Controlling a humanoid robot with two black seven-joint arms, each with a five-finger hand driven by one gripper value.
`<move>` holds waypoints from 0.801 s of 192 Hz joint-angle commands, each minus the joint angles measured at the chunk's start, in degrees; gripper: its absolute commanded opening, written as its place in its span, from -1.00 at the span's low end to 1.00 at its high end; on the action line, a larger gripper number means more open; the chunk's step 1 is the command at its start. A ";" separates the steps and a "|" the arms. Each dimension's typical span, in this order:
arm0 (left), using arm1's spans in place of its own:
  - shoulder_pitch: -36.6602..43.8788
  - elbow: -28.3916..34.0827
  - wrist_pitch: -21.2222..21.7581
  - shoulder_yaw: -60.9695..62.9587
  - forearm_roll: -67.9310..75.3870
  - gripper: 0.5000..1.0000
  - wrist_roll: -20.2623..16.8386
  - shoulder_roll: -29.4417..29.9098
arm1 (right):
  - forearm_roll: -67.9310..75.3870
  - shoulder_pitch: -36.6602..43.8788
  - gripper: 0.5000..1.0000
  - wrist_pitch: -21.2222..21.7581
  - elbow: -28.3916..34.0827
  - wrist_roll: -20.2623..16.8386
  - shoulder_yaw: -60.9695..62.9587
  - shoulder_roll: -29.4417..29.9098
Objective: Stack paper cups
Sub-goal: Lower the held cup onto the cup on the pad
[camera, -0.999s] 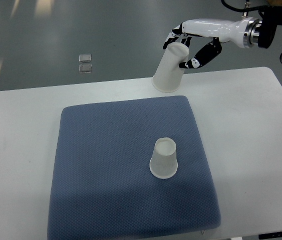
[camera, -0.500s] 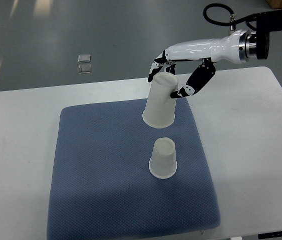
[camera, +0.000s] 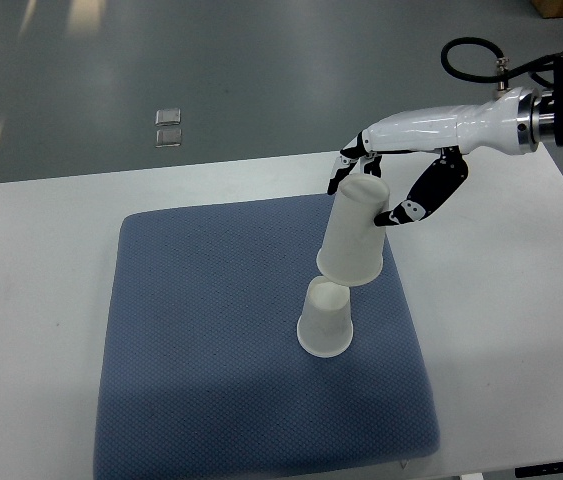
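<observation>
Two cups: a white paper cup held upside down (camera: pixel 353 232) and a second white paper cup standing upside down (camera: pixel 325 317) on the pad.
Held cup: it hangs tilted, base toward one o'clock and open mouth toward seven o'clock, its lower rim overlapping the standing cup's base in this view; whether the two touch I cannot tell.
Standing cup: it sits mouth down, right of the middle of the blue quilted fabric pad (camera: pixel 211 340), at about three o'clock from the pad's centre.
Right hand: the white and black robot hand (camera: pixel 393 190) comes in from the three o'clock edge and is closed around the held cup near its base, fingers at twelve o'clock of the base, thumb at three o'clock.
Left hand: not visible anywhere.
Surface: the pad lies on a white table (camera: pixel 41 240).
Step, as I judge it: lowering the held cup over the standing one.
Risk one: the tilt could let the lower rim catch the standing cup's edge and tip or push it.
Risk two: the soft pad gives little footing, so a sideways nudge may slide the light cup away.
Risk three: letting go before the mouth is centred could leave the held cup falling beside its target.
</observation>
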 commanded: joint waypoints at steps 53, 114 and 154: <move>0.00 0.00 0.00 0.01 -0.01 1.00 -0.11 0.00 | 0.71 -1.85 -0.95 -0.14 2.08 0.58 0.17 1.98; 0.00 0.00 0.00 0.01 -0.01 1.00 -0.11 0.00 | 0.01 -1.94 -0.94 -3.74 1.46 -0.04 0.09 6.11; 0.00 0.00 0.00 0.01 -0.01 1.00 -0.11 0.00 | -1.31 -2.11 -0.92 -3.74 1.20 -0.04 0.00 6.47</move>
